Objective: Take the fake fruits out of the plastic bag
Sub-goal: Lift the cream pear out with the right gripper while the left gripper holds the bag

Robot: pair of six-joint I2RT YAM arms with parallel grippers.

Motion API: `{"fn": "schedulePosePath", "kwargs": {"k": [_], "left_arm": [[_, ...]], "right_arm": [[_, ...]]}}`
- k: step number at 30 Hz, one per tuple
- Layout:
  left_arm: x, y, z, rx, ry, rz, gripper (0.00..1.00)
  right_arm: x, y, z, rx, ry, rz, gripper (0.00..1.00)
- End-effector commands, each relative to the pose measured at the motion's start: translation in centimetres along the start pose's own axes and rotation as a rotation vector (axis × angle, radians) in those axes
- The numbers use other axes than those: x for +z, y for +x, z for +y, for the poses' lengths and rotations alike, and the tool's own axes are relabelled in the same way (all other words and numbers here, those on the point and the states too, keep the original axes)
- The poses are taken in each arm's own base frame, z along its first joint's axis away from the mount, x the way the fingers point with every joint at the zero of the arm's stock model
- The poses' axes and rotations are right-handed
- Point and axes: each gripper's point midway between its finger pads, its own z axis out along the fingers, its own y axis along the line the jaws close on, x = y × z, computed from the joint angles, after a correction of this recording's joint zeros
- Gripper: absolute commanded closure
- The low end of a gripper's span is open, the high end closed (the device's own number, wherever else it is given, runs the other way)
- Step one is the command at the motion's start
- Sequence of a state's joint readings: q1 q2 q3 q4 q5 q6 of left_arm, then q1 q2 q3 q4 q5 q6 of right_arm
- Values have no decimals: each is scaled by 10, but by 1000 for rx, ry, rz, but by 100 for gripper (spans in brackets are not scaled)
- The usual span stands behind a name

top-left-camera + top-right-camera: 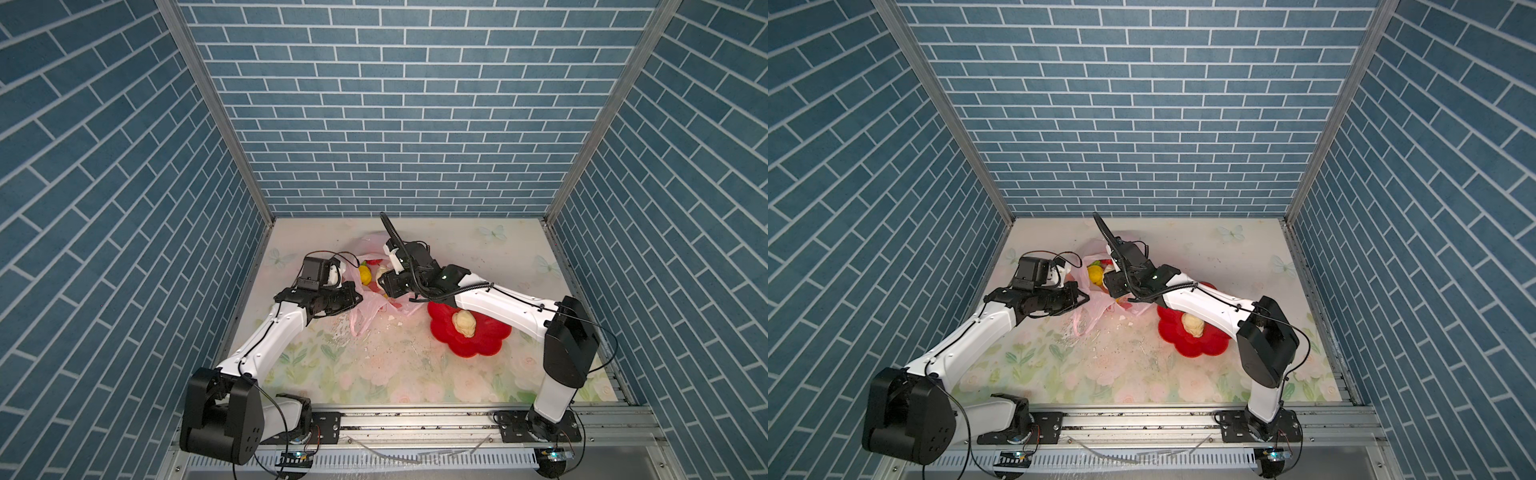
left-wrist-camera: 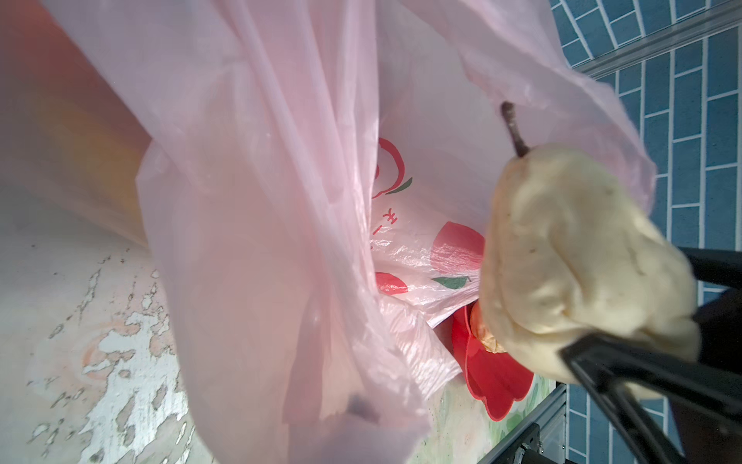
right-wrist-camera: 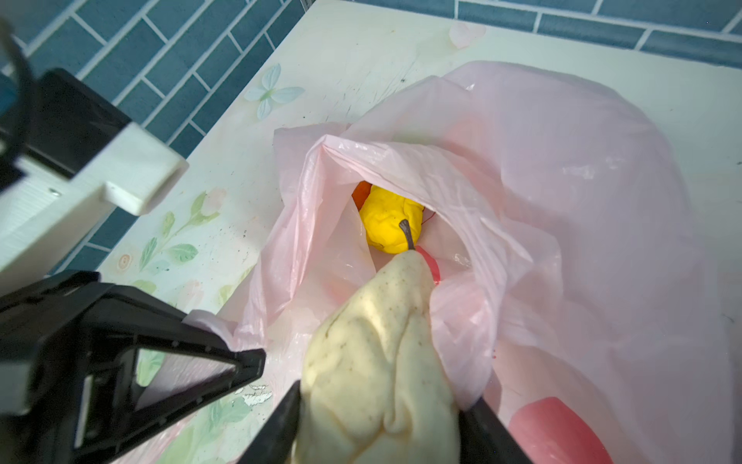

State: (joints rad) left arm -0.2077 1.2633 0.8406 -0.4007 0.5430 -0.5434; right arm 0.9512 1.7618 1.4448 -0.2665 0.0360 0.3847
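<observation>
The pale-pink plastic bag (image 1: pixel 374 309) (image 1: pixel 1096 311) lies crumpled at the table's back left, its mouth held up. My left gripper (image 1: pixel 356 297) (image 3: pixel 245 359) is shut on the bag's rim; in the left wrist view the film (image 2: pixel 261 201) hides its jaws. My right gripper (image 1: pixel 383 283) (image 3: pixel 381 426) is shut on a cream lumpy fruit with a brown stem (image 3: pixel 381 353) (image 2: pixel 582 261) at the bag's mouth. Deeper inside lie a yellow fruit (image 3: pixel 391 225) (image 1: pixel 365 275) and an orange one (image 3: pixel 361 191). A red piece (image 3: pixel 558 430) shows through the film.
A red flower-shaped dish (image 1: pixel 490 336) (image 1: pixel 1212 347) sits to the right of the bag, under my right forearm, with another cream lumpy fruit (image 1: pixel 464 323) (image 1: pixel 1192 324) on it. White crumbs and worn patches (image 1: pixel 365 332) mark the floral table in front of the bag.
</observation>
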Motion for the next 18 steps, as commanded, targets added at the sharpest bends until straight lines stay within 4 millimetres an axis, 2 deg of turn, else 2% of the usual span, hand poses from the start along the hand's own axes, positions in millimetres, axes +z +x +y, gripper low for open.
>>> {"fn": "schedulePosePath", "kwargs": {"k": [1,8,11,14,18], "left_arm": [[-2,-11,-4,29,5,-26,100],[0,-8,-1,29,-5,-20,100],[-2,-8,-2,27,0,-21,100],[-8,-11,-15,20,59,-25,100],[-24,-16,-35,10,128,-39,81]], "right_arm": [[-24,-17,-6,-9,41,-84,52],[-41,-32,-16,39,42,-151,52],[-38,-32,-19,61,18,-144,52],[-29,-27,-21,69,2,-123,52],[-13,-19,-23,75,-18,-93,52]]}}
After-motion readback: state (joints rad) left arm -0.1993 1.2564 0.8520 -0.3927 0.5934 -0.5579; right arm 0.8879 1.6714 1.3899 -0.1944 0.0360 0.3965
